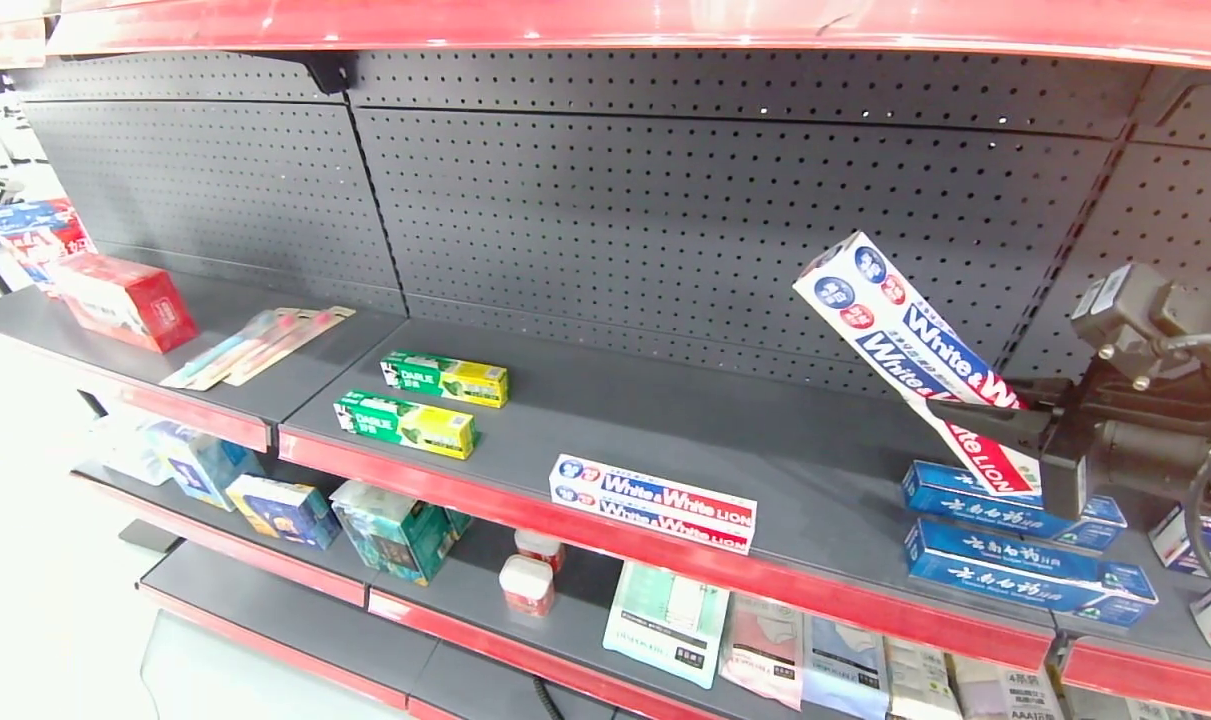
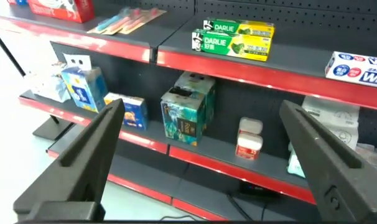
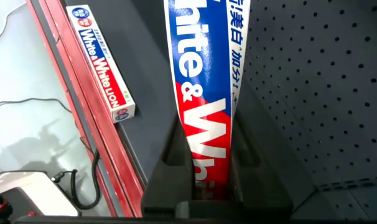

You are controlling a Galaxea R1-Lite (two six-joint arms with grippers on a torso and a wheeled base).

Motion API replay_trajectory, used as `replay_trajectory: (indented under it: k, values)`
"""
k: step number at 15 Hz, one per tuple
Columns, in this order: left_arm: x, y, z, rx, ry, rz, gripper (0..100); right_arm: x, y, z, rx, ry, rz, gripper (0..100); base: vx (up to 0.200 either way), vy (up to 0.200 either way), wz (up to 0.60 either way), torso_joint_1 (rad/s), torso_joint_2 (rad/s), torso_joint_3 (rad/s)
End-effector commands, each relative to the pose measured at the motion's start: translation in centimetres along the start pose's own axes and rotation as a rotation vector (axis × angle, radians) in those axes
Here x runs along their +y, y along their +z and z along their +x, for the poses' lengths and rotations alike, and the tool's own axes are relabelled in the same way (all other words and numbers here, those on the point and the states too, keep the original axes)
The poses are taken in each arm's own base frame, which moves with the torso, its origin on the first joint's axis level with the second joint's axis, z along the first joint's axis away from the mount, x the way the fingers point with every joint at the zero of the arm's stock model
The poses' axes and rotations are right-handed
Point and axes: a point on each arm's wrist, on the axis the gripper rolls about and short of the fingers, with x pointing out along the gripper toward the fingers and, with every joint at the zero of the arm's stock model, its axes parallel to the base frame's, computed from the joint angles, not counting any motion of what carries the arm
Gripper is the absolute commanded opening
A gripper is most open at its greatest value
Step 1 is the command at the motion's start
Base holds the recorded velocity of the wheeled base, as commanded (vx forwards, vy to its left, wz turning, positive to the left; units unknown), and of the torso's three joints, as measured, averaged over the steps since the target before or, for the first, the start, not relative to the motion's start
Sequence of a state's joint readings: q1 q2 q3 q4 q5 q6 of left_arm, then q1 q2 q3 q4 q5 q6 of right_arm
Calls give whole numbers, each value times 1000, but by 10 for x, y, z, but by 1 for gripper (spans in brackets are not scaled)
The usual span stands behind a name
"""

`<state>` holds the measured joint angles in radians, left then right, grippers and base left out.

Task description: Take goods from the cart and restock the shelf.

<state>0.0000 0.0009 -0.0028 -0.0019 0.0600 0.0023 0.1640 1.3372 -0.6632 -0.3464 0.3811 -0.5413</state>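
Between the right gripper's (image 1: 1000,440) fingers sits a long white, red and blue toothpaste box (image 1: 905,340), clamped near its lower end, so the jaws are closed on it. The box is off the shelf and tilted. Its long axis slants from the jaws up and to the robot's left, and its top end stands in front of the black pegboard back (image 1: 665,200). Its faces carry bold lettering on blue and red bands, with round badges at the top end.

A matching toothpaste box (image 1: 653,503) lies flat at the front edge of the grey shelf board (image 1: 715,420), its long axis running along that edge. The held box hangs to the right of this lying box and farther back. Bare board separates the two, which looks like the likely spot for setting it down. To lie the same way, the held box would have to be lowered and turned level.

Right of the lying box, just under the held box's lower end, two blue toothpaste boxes (image 1: 1005,510) lie side by side. They could be knocked on the way down. Left of it, two green and yellow toothpaste boxes (image 1: 445,378) lie flat.

The left gripper (image 2: 202,109) is spread wide with nothing in it, and faces the lower shelf level beneath the lying box. The right arm is clearly the nearer one for this placement.
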Motion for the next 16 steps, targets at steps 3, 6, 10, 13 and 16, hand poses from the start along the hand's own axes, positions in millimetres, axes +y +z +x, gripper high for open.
replay_trajectory:
  k: [3,6,10,13,16]
  values:
    - [0,-1,0,2,0,2,100,2,4,4,-11,20,-10,0,0,0,0,0,0,0]
    - [0,-1,0,2,-2,4,100,7,4,10,-10,51,-27,0,0,0,0,0,0,0]
    - [0,-1,0,2,-2,4,100,10,-7,44,57,123,-20,0,0,0,0,0,0,0]
    - [0,-1,0,2,-2,2,100,1,-13,77,68,135,-13,0,0,0,0,0,0,0]
    - [0,-1,0,2,0,2,100,-7,-18,107,59,141,-8,0,0,0,0,0,0,0]
